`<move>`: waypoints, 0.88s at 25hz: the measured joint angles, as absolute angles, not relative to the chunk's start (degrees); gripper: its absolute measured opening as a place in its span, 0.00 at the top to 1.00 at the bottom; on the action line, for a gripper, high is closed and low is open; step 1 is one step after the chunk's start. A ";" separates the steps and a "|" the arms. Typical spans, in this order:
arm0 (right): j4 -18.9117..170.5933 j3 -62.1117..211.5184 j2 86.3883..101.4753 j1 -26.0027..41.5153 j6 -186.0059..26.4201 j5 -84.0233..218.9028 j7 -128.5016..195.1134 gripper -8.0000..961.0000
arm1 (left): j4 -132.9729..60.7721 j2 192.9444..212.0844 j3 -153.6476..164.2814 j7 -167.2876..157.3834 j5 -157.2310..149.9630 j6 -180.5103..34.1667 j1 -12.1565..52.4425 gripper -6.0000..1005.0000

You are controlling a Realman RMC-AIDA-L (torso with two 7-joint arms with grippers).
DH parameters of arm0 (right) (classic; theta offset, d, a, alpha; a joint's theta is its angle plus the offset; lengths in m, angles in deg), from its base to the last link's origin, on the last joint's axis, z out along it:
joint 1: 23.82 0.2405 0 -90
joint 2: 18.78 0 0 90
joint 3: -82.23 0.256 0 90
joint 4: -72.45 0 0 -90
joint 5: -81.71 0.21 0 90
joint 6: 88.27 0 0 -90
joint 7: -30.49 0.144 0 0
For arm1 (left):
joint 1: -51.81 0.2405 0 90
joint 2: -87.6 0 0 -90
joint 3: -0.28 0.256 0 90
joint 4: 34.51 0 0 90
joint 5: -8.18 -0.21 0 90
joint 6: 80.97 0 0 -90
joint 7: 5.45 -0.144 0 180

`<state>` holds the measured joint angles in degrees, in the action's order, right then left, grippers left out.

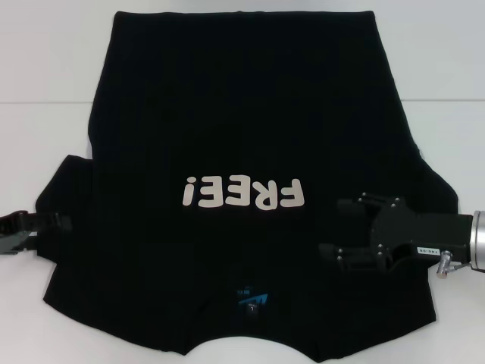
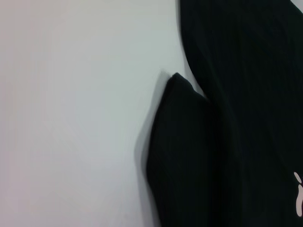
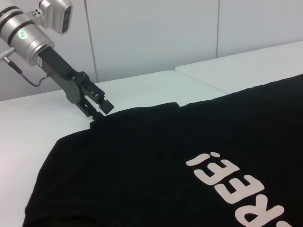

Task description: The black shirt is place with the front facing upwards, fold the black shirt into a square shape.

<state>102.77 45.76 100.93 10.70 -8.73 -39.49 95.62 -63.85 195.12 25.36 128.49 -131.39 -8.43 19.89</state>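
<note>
Black shirt [image 1: 250,136] lay flat on the white table [image 1: 45,136], print [image 1: 242,193] up. Left gripper [image 3: 100,109] was at the left sleeve's edge, open just above it. Right gripper [image 1: 341,226] hovered open just beside the print, above the shirt.

Black shirt [image 1: 242,98]: matt knit cloth, soft, fine ribbed weave, lying flat with few creases. Chest print [image 1: 242,192]: off-white, smooth, flat finish, slightly denser than the cloth. Neck label [image 1: 254,301]: small blue woven tag.

Table [image 1: 45,136]: white, smooth, faint satin sheen.

Right gripper [image 1: 350,229]: matt black hard plastic or coated metal, small screw heads; wrist of brushed silver metal, semi-glossy.

Left gripper [image 3: 97,110]: same matt black body, silver ringed metal wrist with a bright sheen.
</note>
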 joint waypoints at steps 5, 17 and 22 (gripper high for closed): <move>102.77 45.76 100.93 10.60 -8.51 -39.49 95.64 0.02 | -62.98 195.18 25.82 129.04 -131.32 -8.43 19.39 0.16; 102.94 45.76 100.93 10.52 -8.14 -39.49 95.68 0.02 | -63.13 195.13 27.10 130.07 -131.61 -9.73 18.40 0.22; 103.17 45.76 100.92 10.50 -7.94 -39.49 95.99 0.02 | -64.22 195.12 28.73 131.78 -132.98 -10.57 18.40 0.37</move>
<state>103.17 45.76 100.92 10.50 -7.94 -39.49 95.99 -64.22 195.12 28.73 131.78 -132.98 -10.57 18.40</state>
